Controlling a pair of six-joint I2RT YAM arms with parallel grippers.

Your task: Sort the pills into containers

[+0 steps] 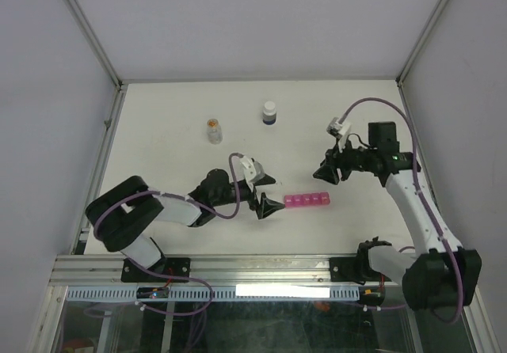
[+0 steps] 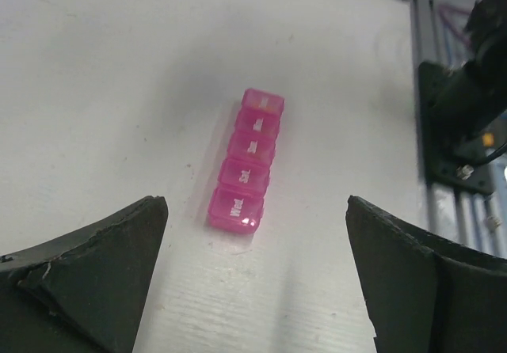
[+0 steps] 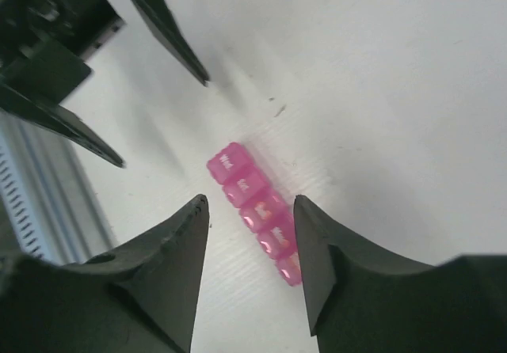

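As it lies ahead of the wide-spread left tool (image 1: 270, 194), we judge the pill box (image 1: 309, 200) light, stiff, slick: grip across its long sides; right tool (image 1: 328, 172) also parted.

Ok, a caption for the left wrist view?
Open left gripper facing the pink pill organizer strip lying end-on on the white table, nothing held.
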